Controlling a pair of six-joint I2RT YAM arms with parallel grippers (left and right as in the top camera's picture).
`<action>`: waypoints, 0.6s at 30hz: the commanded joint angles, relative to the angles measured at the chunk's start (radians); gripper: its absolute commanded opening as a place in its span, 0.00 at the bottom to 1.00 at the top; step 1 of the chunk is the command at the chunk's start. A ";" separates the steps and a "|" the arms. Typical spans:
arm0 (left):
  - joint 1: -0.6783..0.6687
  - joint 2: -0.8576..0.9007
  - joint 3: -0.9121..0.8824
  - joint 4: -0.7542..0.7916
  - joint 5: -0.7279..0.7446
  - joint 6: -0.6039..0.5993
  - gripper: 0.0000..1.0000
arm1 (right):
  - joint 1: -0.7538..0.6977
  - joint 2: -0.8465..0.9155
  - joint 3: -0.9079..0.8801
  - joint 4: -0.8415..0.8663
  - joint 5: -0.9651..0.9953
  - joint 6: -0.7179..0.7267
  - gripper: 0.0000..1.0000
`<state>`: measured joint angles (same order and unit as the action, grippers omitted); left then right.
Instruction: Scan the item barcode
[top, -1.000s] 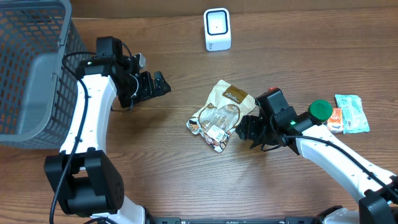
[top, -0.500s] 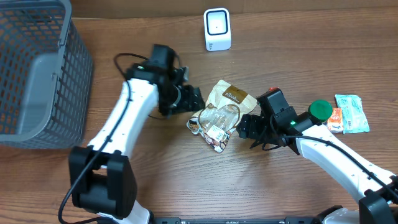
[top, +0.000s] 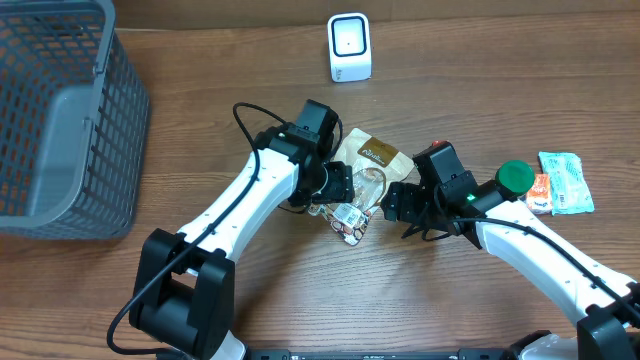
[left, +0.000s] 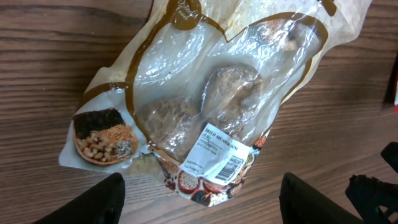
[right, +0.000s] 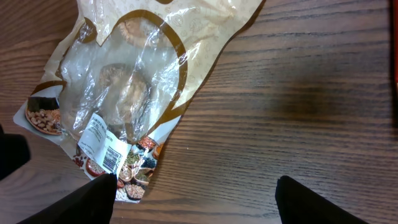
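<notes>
The item is a clear and tan bag of dried mushrooms (top: 368, 160) lying flat mid-table, with a white barcode label (left: 222, 155) near its lower end. A white scanner (top: 349, 47) stands at the back edge. My left gripper (top: 338, 185) hovers over the bag's left half. In the left wrist view it (left: 202, 202) is open, its fingers either side of the bag's lower corner and not touching it. My right gripper (top: 400, 205) sits just right of the bag. In the right wrist view it (right: 196, 202) is open over bare wood, the bag (right: 137, 81) beside its left finger.
A grey plastic basket (top: 60, 110) fills the far left. At the right edge lie a green-lidded item (top: 516, 176), an orange packet (top: 541, 192) and a pale green packet (top: 566, 180).
My left arm has swung right from beside the basket to over the bag, its jaws narrowing somewhat. The right arm and the bag have stayed put.
</notes>
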<state>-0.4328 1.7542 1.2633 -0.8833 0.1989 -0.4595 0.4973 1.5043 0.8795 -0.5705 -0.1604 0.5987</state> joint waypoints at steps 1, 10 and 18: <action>-0.029 -0.013 -0.006 0.010 -0.061 -0.083 0.72 | -0.002 -0.006 0.012 0.005 0.014 -0.005 0.84; -0.060 -0.008 -0.037 0.011 -0.169 -0.133 0.73 | -0.002 -0.006 0.012 0.003 0.014 -0.005 0.87; -0.042 -0.008 -0.065 0.088 -0.240 -0.192 0.75 | -0.002 -0.006 0.012 0.003 0.014 -0.005 0.87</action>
<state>-0.4839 1.7542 1.2045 -0.8162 0.0055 -0.6113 0.4973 1.5043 0.8795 -0.5694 -0.1562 0.5983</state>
